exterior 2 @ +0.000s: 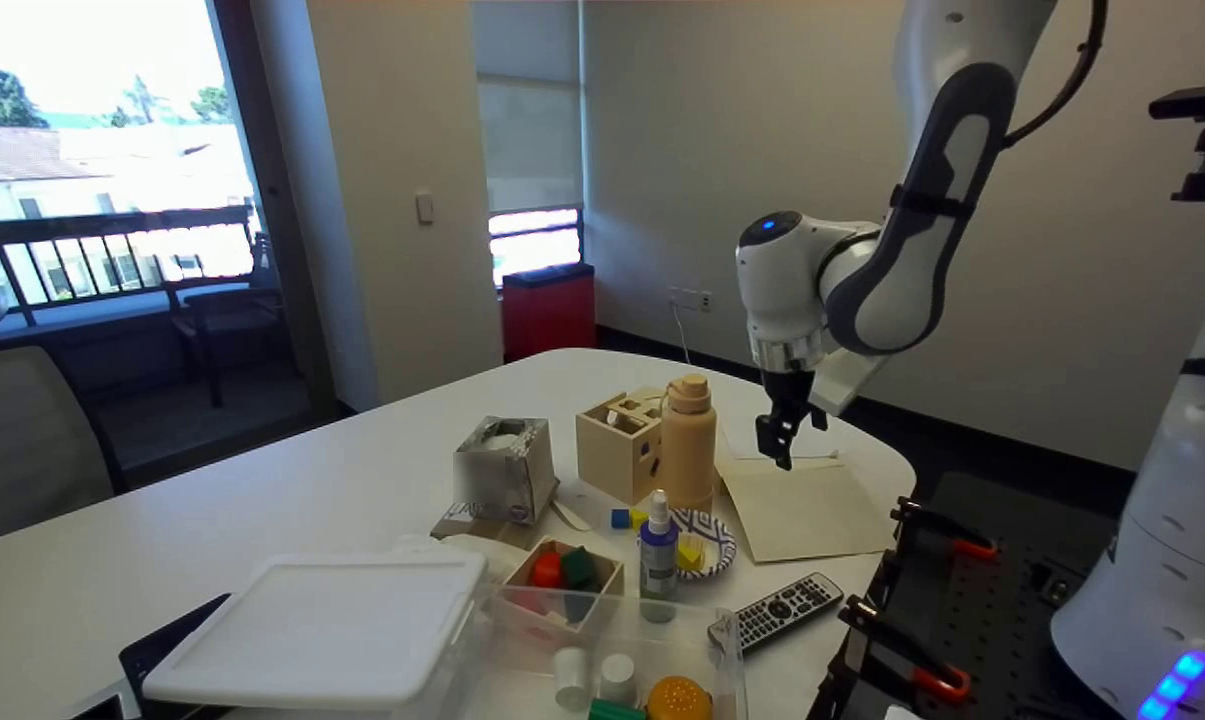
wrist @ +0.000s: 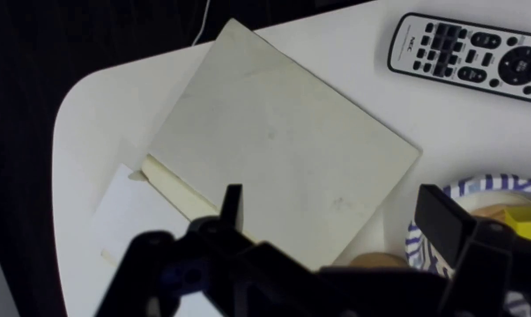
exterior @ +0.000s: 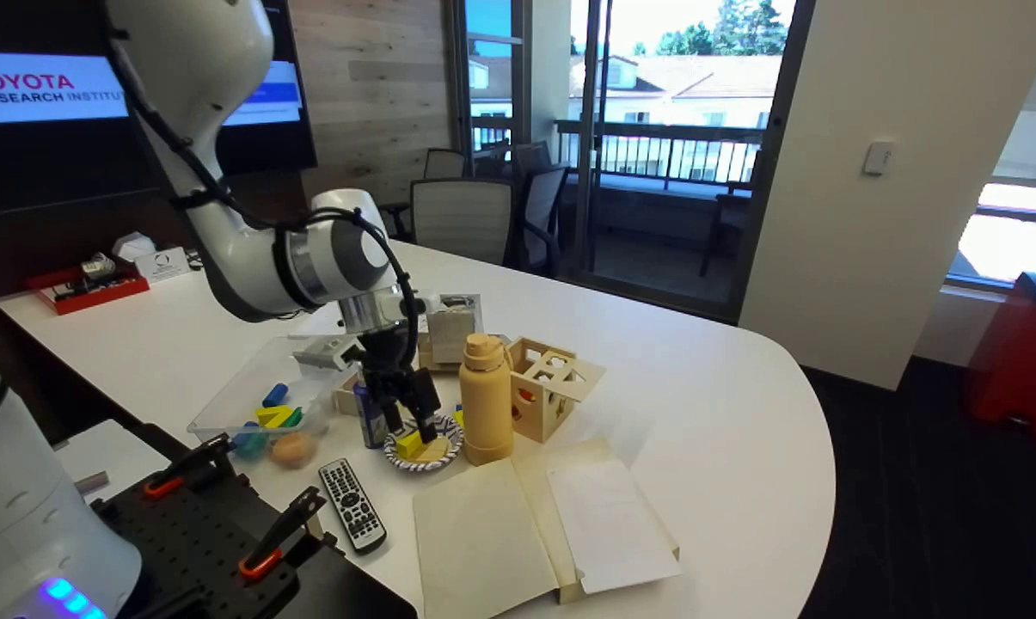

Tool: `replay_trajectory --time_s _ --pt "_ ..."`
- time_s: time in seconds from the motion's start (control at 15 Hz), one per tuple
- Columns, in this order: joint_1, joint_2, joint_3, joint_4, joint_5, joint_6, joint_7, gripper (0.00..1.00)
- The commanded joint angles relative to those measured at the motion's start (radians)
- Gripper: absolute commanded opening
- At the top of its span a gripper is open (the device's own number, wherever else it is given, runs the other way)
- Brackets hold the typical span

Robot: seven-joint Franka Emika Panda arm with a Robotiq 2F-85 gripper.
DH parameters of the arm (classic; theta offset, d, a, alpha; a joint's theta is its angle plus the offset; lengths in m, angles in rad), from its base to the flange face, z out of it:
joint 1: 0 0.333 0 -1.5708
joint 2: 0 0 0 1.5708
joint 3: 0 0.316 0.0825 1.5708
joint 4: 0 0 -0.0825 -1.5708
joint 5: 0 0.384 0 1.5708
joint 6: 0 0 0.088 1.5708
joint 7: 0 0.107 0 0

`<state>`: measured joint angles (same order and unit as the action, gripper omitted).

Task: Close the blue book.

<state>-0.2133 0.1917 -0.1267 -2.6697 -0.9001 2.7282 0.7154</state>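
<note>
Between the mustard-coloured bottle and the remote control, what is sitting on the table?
A patterned bowl with a yellow block in it stands between the mustard-coloured bottle and the remote control; both exterior views show this.

We see the book [exterior: 479, 537] lying open at the rounded end of the table [exterior: 741, 430], its cream insides facing up, faintly spotted, a half on each side of the yellowish spine [wrist: 172, 188].

In an exterior view, a mustard bottle [exterior 2: 689, 445] stands just right of a wooden sorting box [exterior 2: 614, 455] on the white table [exterior 2: 362, 500], a patterned bowl [exterior 2: 725, 542], spray bottle [exterior 2: 658, 550] and remote control [exterior 2: 780, 610] nearer, a white lid [exterior 2: 322, 625] near left, a red bin [exterior 2: 550, 315] far beyond.
</note>
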Motion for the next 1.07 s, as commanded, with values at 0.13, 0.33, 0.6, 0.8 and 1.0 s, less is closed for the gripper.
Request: replay_trajectory --time_s 0.13,0.33,0.6,0.8,1.0 --pt "0.018 0.316 -0.013 0.133 -0.048 0.023 0.147 1.00" --pt "0.031 0.436 -0.014 0.202 -0.047 0.031 0.171 1.00" --pt "0.050 0.533 -0.018 0.275 -0.047 0.032 0.196 1.00" --pt "0.053 0.590 -0.021 0.315 -0.044 0.037 0.196 1.00" --pt "0.075 0.625 -0.046 0.340 -0.066 0.058 0.244 1.00"
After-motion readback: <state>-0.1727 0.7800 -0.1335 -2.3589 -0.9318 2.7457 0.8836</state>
